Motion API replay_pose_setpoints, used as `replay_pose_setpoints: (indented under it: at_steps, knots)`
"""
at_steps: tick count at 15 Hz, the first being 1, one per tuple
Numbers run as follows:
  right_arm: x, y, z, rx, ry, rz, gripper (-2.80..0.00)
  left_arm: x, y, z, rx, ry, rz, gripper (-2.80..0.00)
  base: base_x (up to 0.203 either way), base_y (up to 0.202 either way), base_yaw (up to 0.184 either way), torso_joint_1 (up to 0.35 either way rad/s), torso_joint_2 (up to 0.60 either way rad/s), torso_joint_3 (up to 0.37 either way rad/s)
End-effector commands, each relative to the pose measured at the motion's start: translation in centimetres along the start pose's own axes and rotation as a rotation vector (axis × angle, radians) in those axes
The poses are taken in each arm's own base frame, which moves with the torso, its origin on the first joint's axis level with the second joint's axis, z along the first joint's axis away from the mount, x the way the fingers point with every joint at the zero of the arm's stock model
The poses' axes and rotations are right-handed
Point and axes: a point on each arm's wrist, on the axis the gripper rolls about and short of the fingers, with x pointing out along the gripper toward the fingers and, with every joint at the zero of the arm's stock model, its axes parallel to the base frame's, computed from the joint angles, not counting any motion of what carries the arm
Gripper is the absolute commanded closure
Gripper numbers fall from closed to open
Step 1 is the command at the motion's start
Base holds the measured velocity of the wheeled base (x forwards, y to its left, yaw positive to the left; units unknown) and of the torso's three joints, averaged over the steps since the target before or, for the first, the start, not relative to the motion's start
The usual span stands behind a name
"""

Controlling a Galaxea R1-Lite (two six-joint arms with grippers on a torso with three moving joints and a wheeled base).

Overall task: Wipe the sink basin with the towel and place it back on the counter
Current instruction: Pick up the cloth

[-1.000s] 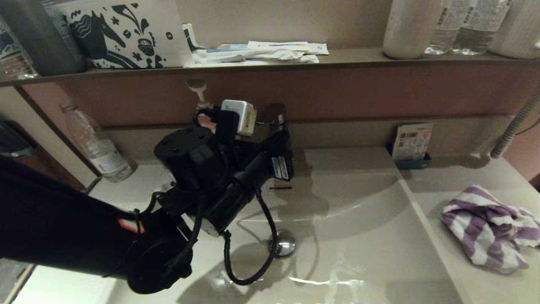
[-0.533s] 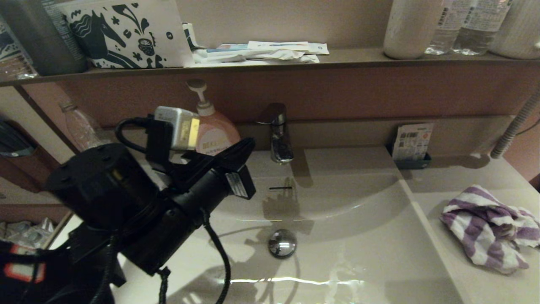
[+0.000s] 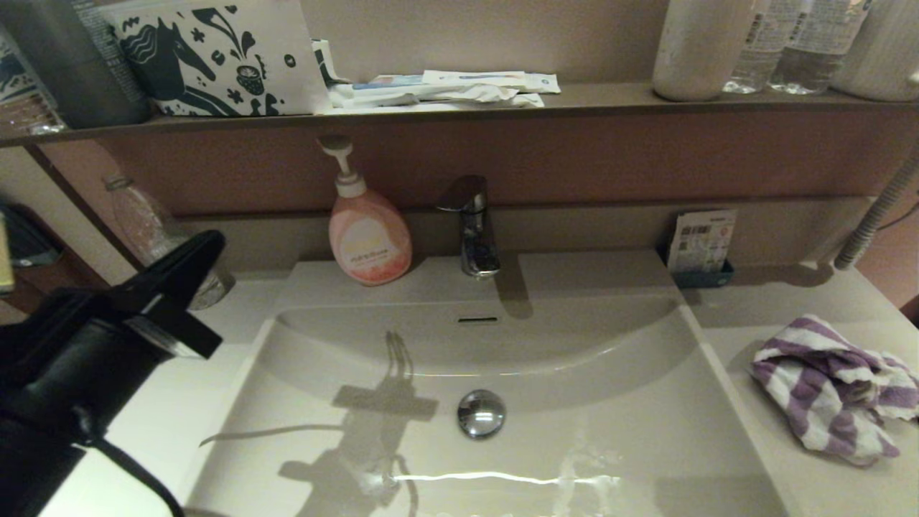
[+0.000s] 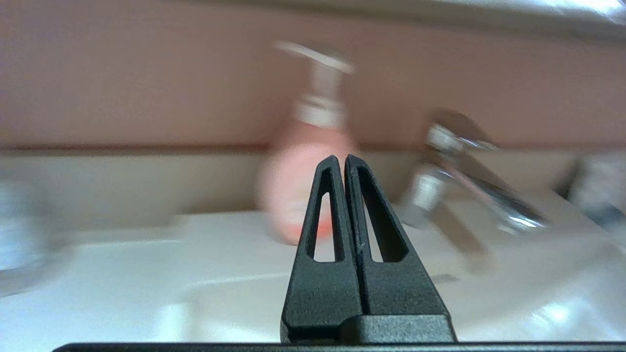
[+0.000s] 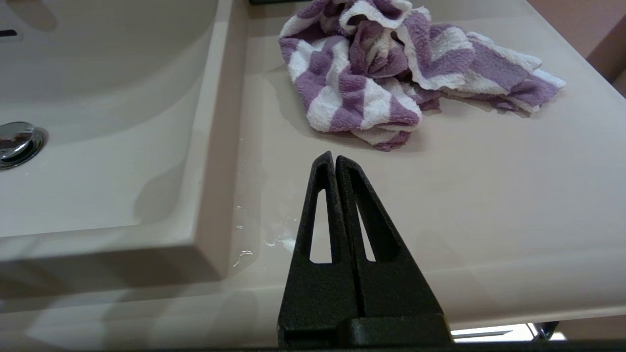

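**Purple-striped towel on desk, just ahead of right pincer**

Purple-and-white towel [image 5: 386, 83] lies crumpled on desk [image 5: 489, 195], right of sink basin [image 3: 589, 445] — not in it. Sits straight ahead of right pincer [image 5: 334, 157], near, long axis running across the approach. Right pincer: tips together, holding nothing, above desk near front edge. Left pincer [image 4: 341, 159] also pressed together, empty, out past basin's left side — far from towel. Right arm clearly nearer; needs opening first.
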Motion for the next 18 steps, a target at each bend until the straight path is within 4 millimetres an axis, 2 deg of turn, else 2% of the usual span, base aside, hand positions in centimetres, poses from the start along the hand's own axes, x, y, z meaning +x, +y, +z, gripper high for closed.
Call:
replay_pose_setpoints:
  at_steps: [1, 4, 8, 10, 13, 18]
  knots:
    - [0.0, 0.0, 0.0, 0.001, 0.000, 0.000, 0.00, -3.1, 2.2, 1.9, 0.012, -0.116, 0.109, 0.00, 0.000, 0.000, 0.000, 0.000, 0.00, 0.000]
    - [0.0, 0.0, 0.0, 0.001, 0.000, 0.000, 0.00, -6.0, 3.8, 3.2, 0.060, -0.178, 0.245, 0.00, 0.000, 0.000, 0.000, 0.000, 0.00, 0.000]
    - [0.0, 0.0, 0.0, 0.001, 0.000, 0.000, 0.00, -11.7, 4.0, 4.0, 0.092, -0.230, 0.315, 0.00, 0.000, 0.000, 0.000, 0.000, 0.00, 0.000]
    - [0.0, 0.0, 0.0, 0.001, 0.000, 0.000, 0.00, -13.9, 3.9, 3.3, 0.113, -0.190, 0.347, 0.00, 0.000, 0.000, 0.000, 0.000, 0.00, 0.000]
    - [0.0, 0.0, 0.0, 0.001, 0.000, 0.000, 0.00, -15.9, 3.6, 2.2, 0.136, -0.143, 0.368, 0.00, 0.000, 0.000, 0.000, 0.000, 0.00, 0.000]
    - [0.0, 0.0, 0.0, 0.001, 0.000, 0.000, 0.00, -19.5, 3.2, -1.2, 0.146, -0.025, 0.299, 0.00, 0.000, 0.000, 0.000, 0.000, 0.00, 0.000]
